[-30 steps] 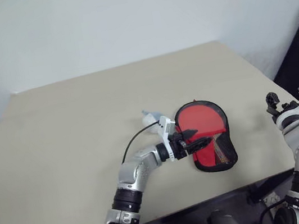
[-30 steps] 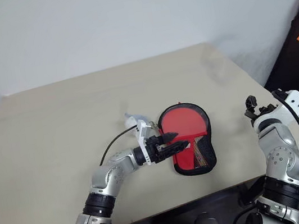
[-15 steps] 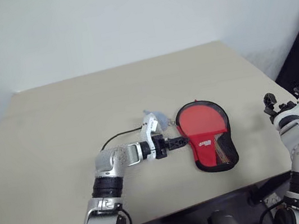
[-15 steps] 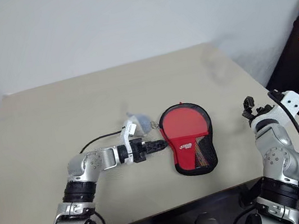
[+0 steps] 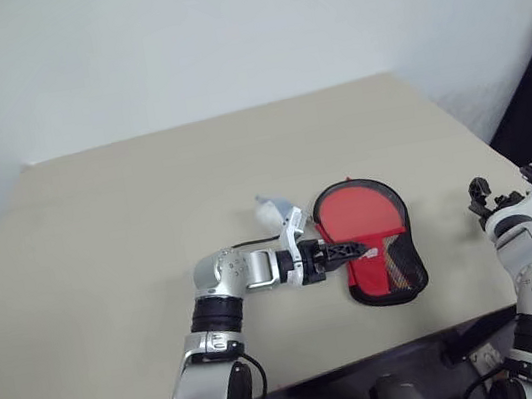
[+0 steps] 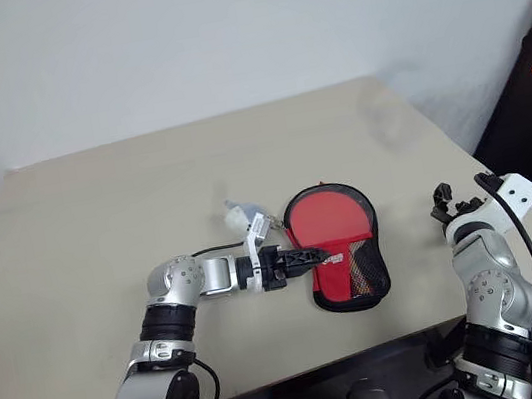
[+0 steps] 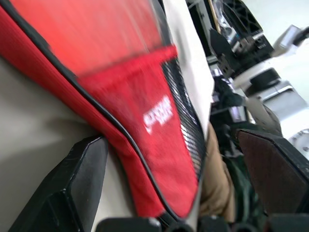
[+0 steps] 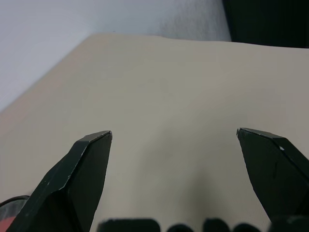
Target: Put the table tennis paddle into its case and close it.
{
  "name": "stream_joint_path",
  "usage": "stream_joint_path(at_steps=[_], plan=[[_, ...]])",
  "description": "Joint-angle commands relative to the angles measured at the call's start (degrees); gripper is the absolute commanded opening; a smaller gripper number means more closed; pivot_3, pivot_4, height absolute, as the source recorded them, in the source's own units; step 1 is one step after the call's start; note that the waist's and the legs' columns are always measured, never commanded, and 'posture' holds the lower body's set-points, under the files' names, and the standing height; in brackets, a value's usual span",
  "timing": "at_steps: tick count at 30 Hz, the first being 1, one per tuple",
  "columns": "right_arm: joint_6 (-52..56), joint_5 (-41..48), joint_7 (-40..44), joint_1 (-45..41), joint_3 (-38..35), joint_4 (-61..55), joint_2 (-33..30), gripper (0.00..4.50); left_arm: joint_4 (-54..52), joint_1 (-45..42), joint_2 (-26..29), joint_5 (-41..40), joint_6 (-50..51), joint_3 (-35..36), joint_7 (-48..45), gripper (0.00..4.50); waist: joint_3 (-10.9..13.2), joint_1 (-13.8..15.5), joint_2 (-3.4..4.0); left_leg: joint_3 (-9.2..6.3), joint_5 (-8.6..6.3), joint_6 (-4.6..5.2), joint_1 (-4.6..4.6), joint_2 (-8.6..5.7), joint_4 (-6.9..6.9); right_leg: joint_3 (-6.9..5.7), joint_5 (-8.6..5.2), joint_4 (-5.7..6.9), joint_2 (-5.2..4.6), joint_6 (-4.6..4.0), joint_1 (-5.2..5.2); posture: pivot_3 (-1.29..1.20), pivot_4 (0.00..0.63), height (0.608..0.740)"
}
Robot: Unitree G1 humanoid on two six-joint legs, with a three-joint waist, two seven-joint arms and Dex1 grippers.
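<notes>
The left end effector (image 5: 353, 247), jaws wide, reaches over the red case (image 5: 372, 243) lying mid-surface, seemingly about to zip it, so next it must pinch the edge; the right end effector (image 5: 496, 191) hangs open, apart.

free: table (image 5: 126, 211) left, far side | obstacle: case (image 5: 369, 244), grey-blue lump (image 5: 270, 209)
</notes>
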Motion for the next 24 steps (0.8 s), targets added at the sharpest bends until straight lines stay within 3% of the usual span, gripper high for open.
stream_joint_path(at_steps=[1,6,10,20,24], plan=[[-1.9,0.3,-0.5,-0.5,-0.4,-1.7,-0.3,4.49,-2.0,-0.6,-0.7,-2.7,3.0,0.6,-0.5,4.5,0.0,0.0,0.0,0.0,0.0,0.0,0.0,0.0,0.0,0.0,0.0,0.0,0.0,0.0,0.0,0.0,0.0,0.74],[-3.0,0.3,-1.3,-0.6,-1.0,-1.0,-0.3,4.49,-0.1,-1.0,-1.6,-1.8,4.4,0.7,1.0,4.5,0.0,0.0,0.0,0.0,0.0,0.0,0.0,-0.01,0.0,0.0,0.0,0.0,-0.01,0.0,0.0,0.0,0.0,0.74],[-3.4,0.2,-1.8,-0.6,-1.3,-0.4,-0.5,4.5,1.2,-1.2,-2.3,-0.9,3.2,0.3,1.9,3.62,0.0,0.0,0.0,0.0,0.0,0.0,0.0,-0.01,0.0,0.0,0.0,-0.01,-0.01,0.0,0.01,0.0,0.0,0.74],[-3.7,0.2,-3.4,0.0,-2.3,-0.2,-0.5,4.5,2.6,-1.5,-3.0,-1.7,3.1,2.4,2.5,0.03,0.0,0.0,0.0,0.01,0.0,0.0,-0.01,-0.01,-0.01,0.0,0.0,-0.02,-0.02,0.0,-0.01,0.0,0.0,0.74],[-3.8,0.3,-3.6,-0.2,-2.5,-0.1,-0.5,4.5,3.4,-2.0,-3.0,-2.0,3.4,2.6,2.3,0.03,0.0,0.0,0.0,0.01,0.0,0.0,0.0,-0.01,-0.01,0.0,0.0,-0.02,-0.02,0.0,0.0,0.0,0.0,0.74]])
